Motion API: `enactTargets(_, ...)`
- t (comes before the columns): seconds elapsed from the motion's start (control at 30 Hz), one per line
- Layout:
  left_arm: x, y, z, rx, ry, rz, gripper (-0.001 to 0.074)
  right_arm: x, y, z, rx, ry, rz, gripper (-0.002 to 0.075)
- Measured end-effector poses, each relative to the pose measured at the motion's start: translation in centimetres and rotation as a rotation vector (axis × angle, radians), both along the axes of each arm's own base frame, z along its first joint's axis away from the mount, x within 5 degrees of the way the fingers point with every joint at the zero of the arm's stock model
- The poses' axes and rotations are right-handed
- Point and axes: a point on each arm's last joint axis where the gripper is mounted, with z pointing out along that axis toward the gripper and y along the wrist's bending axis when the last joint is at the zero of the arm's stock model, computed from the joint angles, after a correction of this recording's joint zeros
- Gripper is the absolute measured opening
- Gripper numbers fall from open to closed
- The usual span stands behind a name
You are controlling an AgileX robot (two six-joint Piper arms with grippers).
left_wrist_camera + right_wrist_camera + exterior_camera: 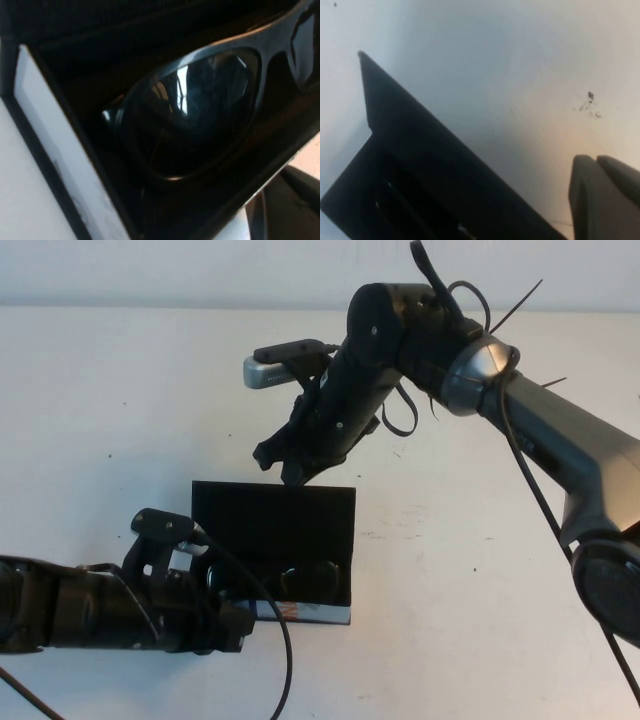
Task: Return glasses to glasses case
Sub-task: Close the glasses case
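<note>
The black glasses case [272, 512] stands open in the middle of the table, with its lid upright at the far side. The black glasses [310, 580] lie inside it, and one tinted lens fills the left wrist view [200, 105]. My left gripper [232, 612] is at the case's front left corner and holds nothing. One of its fingers [292, 207] shows just outside the case's front wall [50, 145]. My right gripper [280, 465] hovers just above the lid's top edge [420, 150], and its fingers [600, 200] are together and empty.
The white table [480, 570] spreads around the case. My right arm [520, 410] reaches in from the right above the table. A cable [285, 660] loops down from my left arm near the front edge.
</note>
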Motion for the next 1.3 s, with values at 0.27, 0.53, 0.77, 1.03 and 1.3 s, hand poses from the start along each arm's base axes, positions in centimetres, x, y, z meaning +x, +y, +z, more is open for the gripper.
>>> enactTargets(0.27,0.1,0.0,0.1,-0.004,-0.016,0.007,-0.0001,-0.7,0.8,0.3,0.072,0.065,0.015,-0.0011)
enactTargets(0.53,0.2,0.1,0.0,0.013,-0.023,0.011,-0.0001,-3.8,3.0,-0.5,0.044,0.119,0.083,-0.0011)
enactTargets(0.77,0.2,0.1,0.0,0.016,-0.024,0.011,-0.0001,-5.8,2.9,-1.5,0.0,0.18,0.102,-0.0011)
enactTargets(1.03,0.2,0.1,0.0,0.016,-0.026,0.01,-0.0001,-6.3,2.6,-3.0,-0.024,0.223,0.091,-0.0011)
enactTargets(1.3,-0.2,0.2,1.5,0.01,-0.045,-0.005,-0.0001,-6.4,2.0,-1.8,-0.046,0.181,0.095,-0.0011)
